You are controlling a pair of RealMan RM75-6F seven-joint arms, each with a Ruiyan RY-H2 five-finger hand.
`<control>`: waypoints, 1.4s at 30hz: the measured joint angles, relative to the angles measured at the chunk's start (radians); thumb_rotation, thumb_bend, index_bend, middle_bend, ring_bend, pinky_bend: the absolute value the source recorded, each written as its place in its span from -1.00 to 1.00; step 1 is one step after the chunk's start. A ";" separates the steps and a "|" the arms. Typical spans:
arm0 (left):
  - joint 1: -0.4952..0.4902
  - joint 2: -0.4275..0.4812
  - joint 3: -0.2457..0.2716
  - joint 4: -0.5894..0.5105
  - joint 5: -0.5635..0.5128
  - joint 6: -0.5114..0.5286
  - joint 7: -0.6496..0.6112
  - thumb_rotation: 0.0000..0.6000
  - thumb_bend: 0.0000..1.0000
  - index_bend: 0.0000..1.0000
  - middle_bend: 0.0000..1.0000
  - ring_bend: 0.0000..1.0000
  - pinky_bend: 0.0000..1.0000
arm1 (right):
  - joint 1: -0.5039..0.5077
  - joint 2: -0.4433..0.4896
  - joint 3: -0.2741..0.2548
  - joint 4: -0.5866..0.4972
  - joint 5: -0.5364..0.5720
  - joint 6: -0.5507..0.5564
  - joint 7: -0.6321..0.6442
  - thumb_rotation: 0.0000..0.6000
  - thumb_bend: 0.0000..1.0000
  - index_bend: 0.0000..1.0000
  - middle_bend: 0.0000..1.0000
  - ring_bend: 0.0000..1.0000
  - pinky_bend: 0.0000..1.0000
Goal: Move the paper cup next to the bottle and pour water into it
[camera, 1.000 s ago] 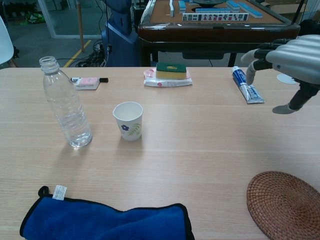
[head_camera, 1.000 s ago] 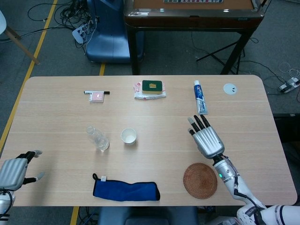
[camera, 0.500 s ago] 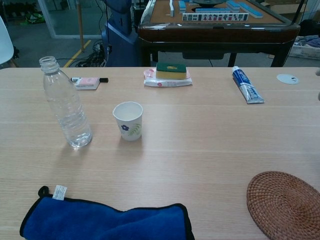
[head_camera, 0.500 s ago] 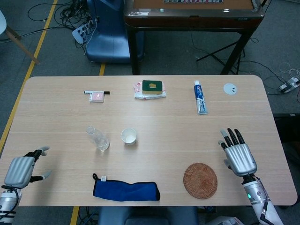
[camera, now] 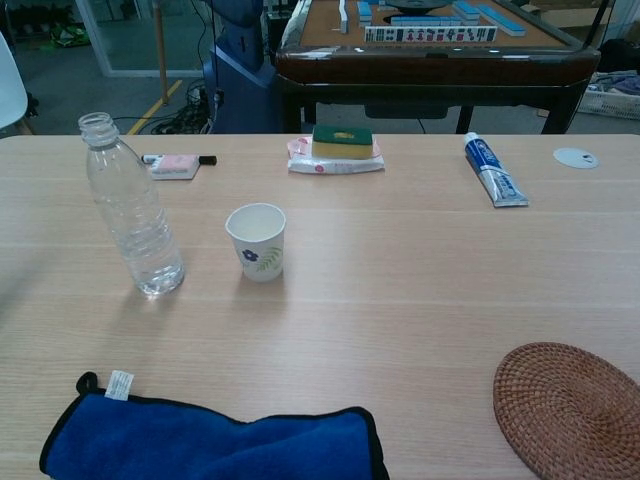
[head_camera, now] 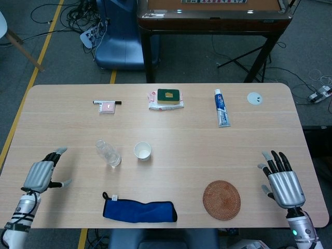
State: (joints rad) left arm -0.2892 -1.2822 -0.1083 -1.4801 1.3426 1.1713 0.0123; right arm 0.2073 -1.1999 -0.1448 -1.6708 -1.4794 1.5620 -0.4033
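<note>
paper cup [camera: 256, 241]: upright just right of bottle [camera: 130, 208]
left hand [head_camera: 42, 173]: fingers spread, empty, left of bottle
right hand [head_camera: 282, 180]: fingers spread, empty, far right of bottle

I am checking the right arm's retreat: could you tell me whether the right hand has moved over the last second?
Yes. The right hand pulled back from near the toothpaste toward the table's near right edge.

Both views are evenly and brightly lit from overhead. Only soft, short shadows are cast on the table [camera: 420, 290], the faintest beside the bottle [camera: 130, 208] and the paper cup [camera: 256, 241]. Mild glare is seen on the glossy dark edge of the mahjong table [camera: 430, 62]. The chest view is sharp nearby and slightly softened in the background. No motion blur is seen.
</note>
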 measured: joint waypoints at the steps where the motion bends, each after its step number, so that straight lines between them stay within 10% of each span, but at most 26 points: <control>1: -0.008 -0.009 -0.005 0.006 -0.006 -0.008 0.001 1.00 -0.86 -1.00 -0.79 -0.66 -0.20 | -0.004 0.003 0.002 0.000 -0.006 0.001 0.004 1.00 -0.62 -0.31 -0.79 -1.00 -0.84; 42: -0.217 -0.204 -0.131 -0.035 -0.325 -0.182 0.065 1.00 -0.97 -1.00 -0.80 -0.67 -0.28 | -0.071 0.047 0.093 -0.001 -0.067 -0.087 0.093 1.00 -0.62 -0.27 -0.79 -1.00 -0.84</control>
State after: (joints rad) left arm -0.5059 -1.4860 -0.2390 -1.5153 1.0173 0.9891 0.0777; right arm 0.1368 -1.1532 -0.0518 -1.6722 -1.5460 1.4748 -0.3099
